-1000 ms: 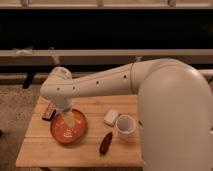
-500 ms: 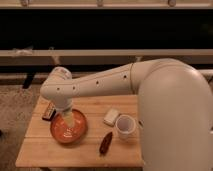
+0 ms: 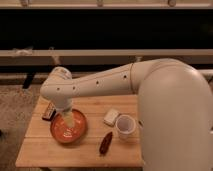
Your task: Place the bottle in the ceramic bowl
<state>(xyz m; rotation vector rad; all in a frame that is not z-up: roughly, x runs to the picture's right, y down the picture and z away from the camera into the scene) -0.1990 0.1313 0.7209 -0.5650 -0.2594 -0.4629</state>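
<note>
In the camera view, the gripper [image 3: 66, 118] hangs low over the orange bowl [image 3: 59, 135] on the wooden table [image 3: 75, 155]. The pale shape over the bowl is the gripper's own fingers. I cannot tell how far the gripper is open or if it grips the bottle. From the bowl, a white cup [image 3: 125, 125] stands at 3 o'clock, a whitish block [image 3: 111, 116] at 2 o'clock, and a dark red object [image 3: 105, 143] at 4 o'clock.

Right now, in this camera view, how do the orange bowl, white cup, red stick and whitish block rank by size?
1. ceramic bowl
2. white cup
3. dark red object and whitish block: look alike, unranked.
The gripper hangs over the bowl.
</note>
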